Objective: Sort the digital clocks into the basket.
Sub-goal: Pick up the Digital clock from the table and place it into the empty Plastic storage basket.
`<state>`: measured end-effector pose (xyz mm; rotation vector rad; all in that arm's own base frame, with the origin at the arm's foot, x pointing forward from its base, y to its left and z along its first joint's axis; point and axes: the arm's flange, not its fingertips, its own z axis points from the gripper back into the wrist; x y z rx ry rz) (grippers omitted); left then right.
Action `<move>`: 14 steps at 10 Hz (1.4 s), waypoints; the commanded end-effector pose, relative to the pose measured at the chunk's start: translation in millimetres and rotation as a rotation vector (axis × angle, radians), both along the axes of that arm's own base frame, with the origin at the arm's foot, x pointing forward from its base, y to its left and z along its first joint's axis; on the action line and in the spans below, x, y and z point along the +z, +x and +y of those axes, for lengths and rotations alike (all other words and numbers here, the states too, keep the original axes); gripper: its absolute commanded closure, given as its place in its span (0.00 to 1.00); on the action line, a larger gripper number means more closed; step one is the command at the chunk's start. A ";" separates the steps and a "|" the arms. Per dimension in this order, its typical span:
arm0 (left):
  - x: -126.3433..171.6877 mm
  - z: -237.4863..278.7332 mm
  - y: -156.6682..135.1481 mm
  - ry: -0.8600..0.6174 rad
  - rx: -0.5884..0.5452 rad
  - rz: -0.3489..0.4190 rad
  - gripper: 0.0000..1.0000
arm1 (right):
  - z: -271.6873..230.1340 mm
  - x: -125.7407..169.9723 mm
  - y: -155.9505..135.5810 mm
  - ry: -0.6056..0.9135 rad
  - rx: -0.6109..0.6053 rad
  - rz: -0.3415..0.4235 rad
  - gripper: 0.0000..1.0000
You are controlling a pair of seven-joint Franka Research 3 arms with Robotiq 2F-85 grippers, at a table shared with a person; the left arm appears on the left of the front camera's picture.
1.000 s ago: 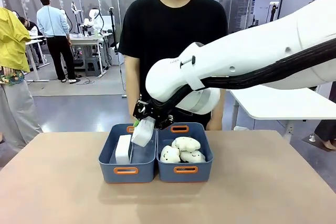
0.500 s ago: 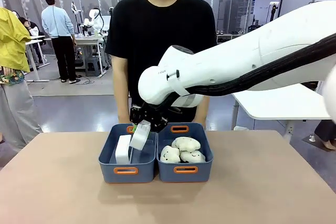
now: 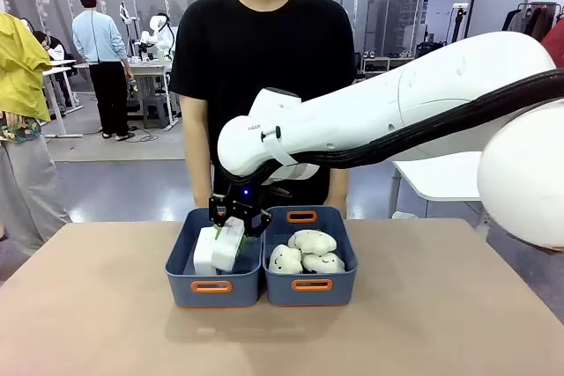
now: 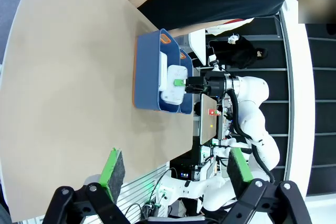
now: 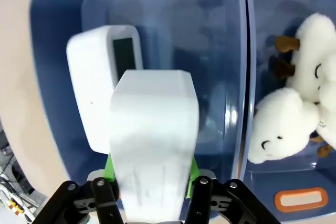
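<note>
My right gripper is shut on a white digital clock and holds it low inside the left blue basket. In the right wrist view that clock rises between the green pads, over the basket's floor. A second white clock stands in the same basket beside it, its display facing right in the right wrist view. My left gripper is open, high above the table, with nothing between its fingers; far off it sees the basket and the held clock.
A second blue bin touches the first on its right and holds cloud-shaped plush toys. A person in a black shirt stands right behind the bins. The tan table is bare around them.
My right gripper has moved down and to the left with the clock, from above the bins' shared wall into the left basket next to the other clock.
</note>
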<state>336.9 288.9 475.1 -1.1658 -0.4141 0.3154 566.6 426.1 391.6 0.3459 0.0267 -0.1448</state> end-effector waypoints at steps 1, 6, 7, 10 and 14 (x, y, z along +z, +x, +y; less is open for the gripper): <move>2.5 -1.3 -1.9 -0.016 0.000 -0.004 0.00 | 6.7 4.4 4.8 -0.038 -0.018 0.029 0.25; 2.5 -1.3 -1.9 -0.016 0.000 -0.004 0.00 | -0.2 17.1 -9.3 -0.004 0.002 -0.026 0.00; 2.5 -1.3 -1.9 -0.016 0.000 -0.004 0.00 | 6.4 9.5 -1.1 -0.007 0.019 0.017 0.00; 2.5 -1.3 -1.9 -0.016 0.000 -0.004 0.00 | 6.4 9.5 -1.1 -0.007 0.019 0.017 0.00; 2.5 -1.3 -1.9 -0.016 0.000 -0.004 0.00 | 6.4 9.5 -1.1 -0.007 0.019 0.017 0.00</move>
